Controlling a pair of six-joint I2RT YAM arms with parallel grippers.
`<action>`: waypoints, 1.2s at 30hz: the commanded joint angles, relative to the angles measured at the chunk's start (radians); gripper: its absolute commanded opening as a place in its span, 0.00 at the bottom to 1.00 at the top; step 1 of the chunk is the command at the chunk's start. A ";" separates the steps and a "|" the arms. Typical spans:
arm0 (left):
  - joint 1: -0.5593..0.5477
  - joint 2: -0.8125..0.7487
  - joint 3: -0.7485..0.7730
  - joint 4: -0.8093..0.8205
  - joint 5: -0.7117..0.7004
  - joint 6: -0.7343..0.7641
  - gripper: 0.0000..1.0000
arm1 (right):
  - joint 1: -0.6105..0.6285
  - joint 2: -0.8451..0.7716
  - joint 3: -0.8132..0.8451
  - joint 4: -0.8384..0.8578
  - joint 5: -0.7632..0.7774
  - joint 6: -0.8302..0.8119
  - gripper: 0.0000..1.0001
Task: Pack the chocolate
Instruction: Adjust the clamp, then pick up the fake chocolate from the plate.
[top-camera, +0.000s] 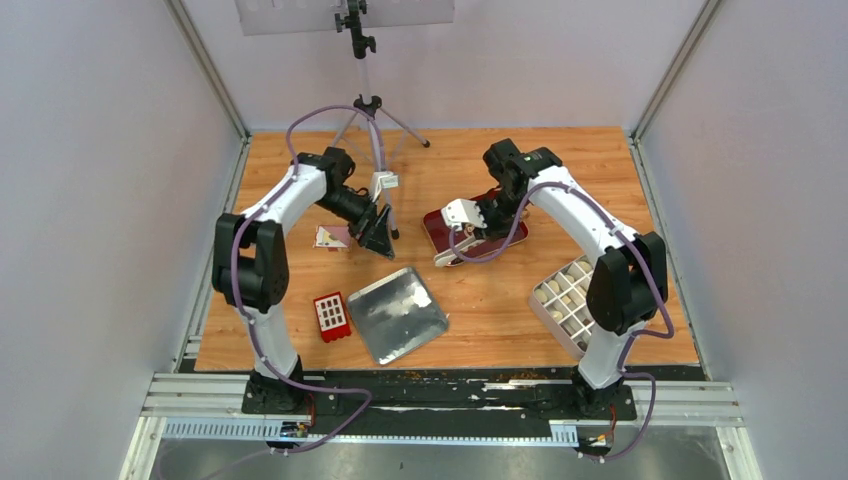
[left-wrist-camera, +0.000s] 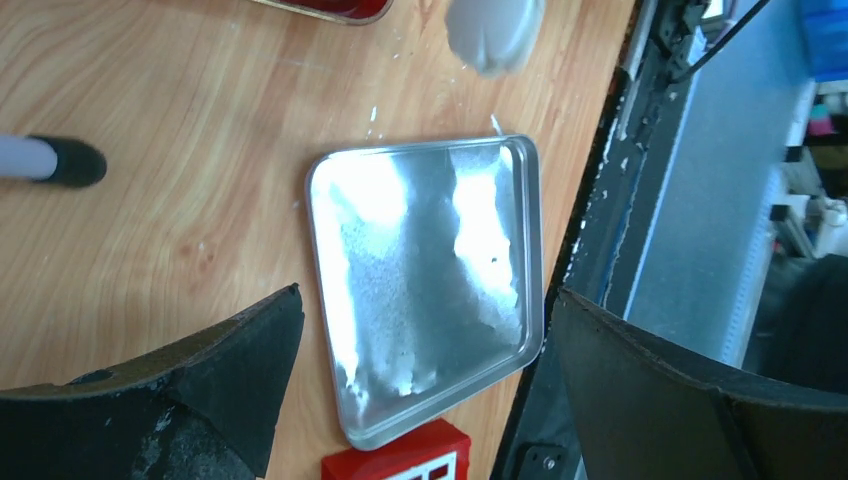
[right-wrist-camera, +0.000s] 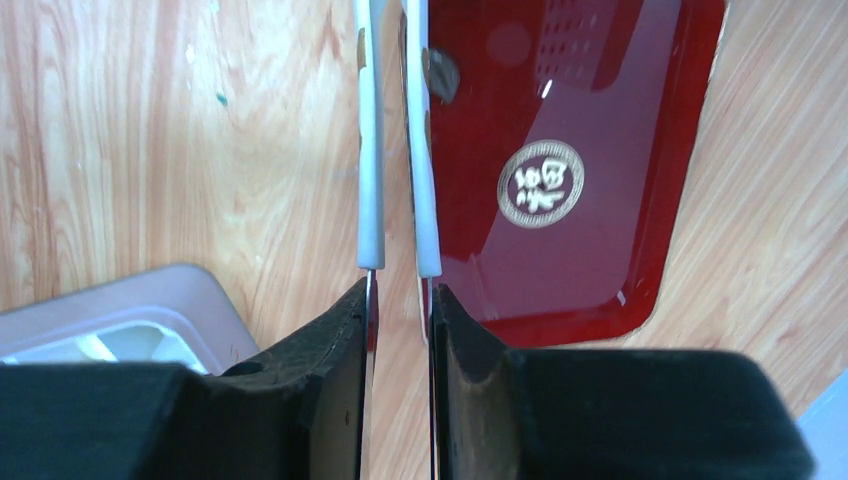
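Pale wood tabletop (top-camera: 500, 310) between grey walls (top-camera: 100, 200) carries near its front edge a red block with white squares (top-camera: 332, 316), a shiny metal tray (top-camera: 400, 315), and at right a white gridded box (top-camera: 540, 308) holding the chocolate (top-camera: 556, 292). Beyond, the left gripper (left-wrist-camera: 425, 300) hangs with fingers wide apart. The right gripper (right-wrist-camera: 400, 295) pinches thin white tongs (right-wrist-camera: 370, 150) over a glossy dark-red tray (right-wrist-camera: 600, 90).

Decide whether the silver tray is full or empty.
Empty. The silver tray shows only bare shiny metal, glare and a few specks; nothing lies on it.
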 joint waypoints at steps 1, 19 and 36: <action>-0.008 -0.146 -0.109 0.159 -0.063 -0.097 1.00 | -0.020 0.049 0.049 -0.056 0.140 0.026 0.26; -0.008 -0.229 -0.235 0.272 -0.070 -0.166 1.00 | -0.096 0.193 0.277 -0.205 0.120 -0.027 0.31; -0.008 -0.223 -0.237 0.270 -0.064 -0.167 1.00 | -0.096 0.299 0.342 -0.104 0.223 -0.036 0.34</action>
